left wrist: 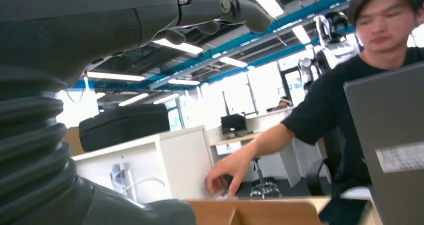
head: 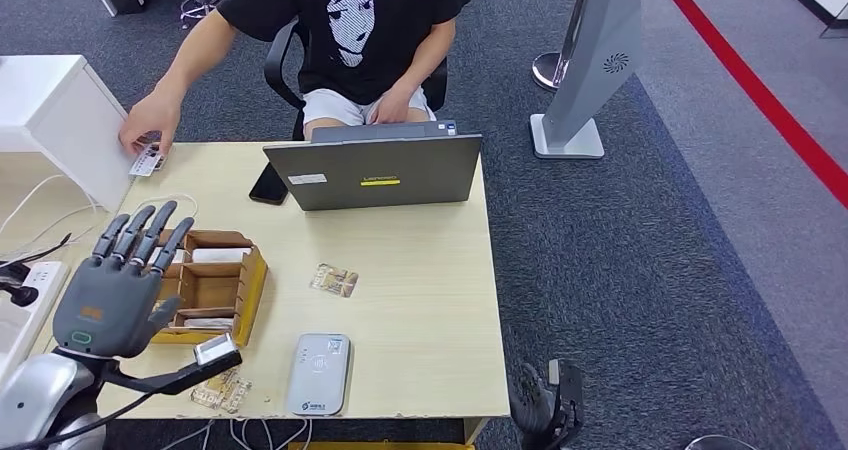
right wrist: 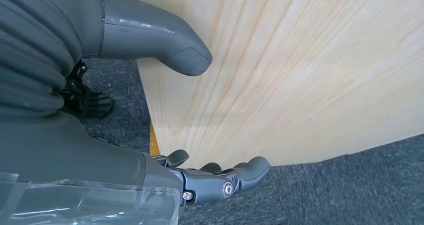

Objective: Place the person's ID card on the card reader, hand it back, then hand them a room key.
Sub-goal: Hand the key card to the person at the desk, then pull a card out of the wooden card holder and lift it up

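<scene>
Your left hand is up over the near-left part of the table, matte grey back, dark segmented fingers fanned out and pointing away from you, nothing in it. Right under and just past it sits a cardboard box split into compartments with white slips tucked in. The table is pale wood with a fine straight grain, really clear in the right wrist view. The ID card is way up at the far-left corner, a small flat white rectangle pinned under the person's hand, so it's well apart from your left hand and beyond the box. The card reader is a flat silver-grey slab with rounded corners near the front edge, off to the right of your left hand. A small glossy card lies mid-table between reader and laptop, which is a plain grey lid facing you. Your right hand hangs below the table's near-right corner over dark carpet, fingers loosely apart and gripping nothing.
</scene>
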Robot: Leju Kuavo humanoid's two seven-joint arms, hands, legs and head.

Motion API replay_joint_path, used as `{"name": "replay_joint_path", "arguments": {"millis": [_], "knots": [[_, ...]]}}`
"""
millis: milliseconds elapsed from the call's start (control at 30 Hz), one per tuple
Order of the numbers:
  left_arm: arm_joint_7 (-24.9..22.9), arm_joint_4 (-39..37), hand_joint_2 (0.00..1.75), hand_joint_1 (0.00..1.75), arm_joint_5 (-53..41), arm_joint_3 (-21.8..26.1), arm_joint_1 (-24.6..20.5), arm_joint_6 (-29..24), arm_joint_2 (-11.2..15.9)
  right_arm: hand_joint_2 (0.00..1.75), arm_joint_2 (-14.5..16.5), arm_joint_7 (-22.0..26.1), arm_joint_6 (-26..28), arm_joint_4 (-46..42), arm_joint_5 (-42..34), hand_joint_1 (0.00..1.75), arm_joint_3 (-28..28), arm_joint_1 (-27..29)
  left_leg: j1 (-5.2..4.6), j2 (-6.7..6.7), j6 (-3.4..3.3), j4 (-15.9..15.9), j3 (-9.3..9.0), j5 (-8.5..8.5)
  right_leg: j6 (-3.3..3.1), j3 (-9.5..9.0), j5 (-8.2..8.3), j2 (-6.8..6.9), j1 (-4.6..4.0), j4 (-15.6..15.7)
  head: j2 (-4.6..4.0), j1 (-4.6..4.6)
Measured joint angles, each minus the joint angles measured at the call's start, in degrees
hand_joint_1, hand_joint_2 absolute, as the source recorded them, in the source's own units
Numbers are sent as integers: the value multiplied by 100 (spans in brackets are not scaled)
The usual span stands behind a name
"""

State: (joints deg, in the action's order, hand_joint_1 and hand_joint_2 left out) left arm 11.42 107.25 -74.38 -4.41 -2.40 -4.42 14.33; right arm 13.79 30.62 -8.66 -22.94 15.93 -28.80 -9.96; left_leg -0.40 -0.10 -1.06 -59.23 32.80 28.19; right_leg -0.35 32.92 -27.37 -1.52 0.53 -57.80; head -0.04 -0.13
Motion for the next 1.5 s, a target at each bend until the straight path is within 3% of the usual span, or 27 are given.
{"name": "replay_joint_path", "arguments": {"millis": [200,500,1500], "knots": [[-36,147,175,0,-230,-126,680,-197,200,175,-19,7,2,-73,-32,0,-118,43,0,-3,0,0,1,0,1,0,0,4,1,1,0,-2],[-89,222,175,0,-81,-175,944,-265,258,175,-31,7,-8,-122,-26,0,-217,65,-1,-7,-1,-1,2,0,2,-2,1,8,1,1,0,-1],[-55,-1218,175,0,-89,379,588,-63,219,175,-28,1,-163,-129,211,0,-250,59,0,-18,-1,-1,6,-2,2,-2,0,19,2,1,0,-1]]}}
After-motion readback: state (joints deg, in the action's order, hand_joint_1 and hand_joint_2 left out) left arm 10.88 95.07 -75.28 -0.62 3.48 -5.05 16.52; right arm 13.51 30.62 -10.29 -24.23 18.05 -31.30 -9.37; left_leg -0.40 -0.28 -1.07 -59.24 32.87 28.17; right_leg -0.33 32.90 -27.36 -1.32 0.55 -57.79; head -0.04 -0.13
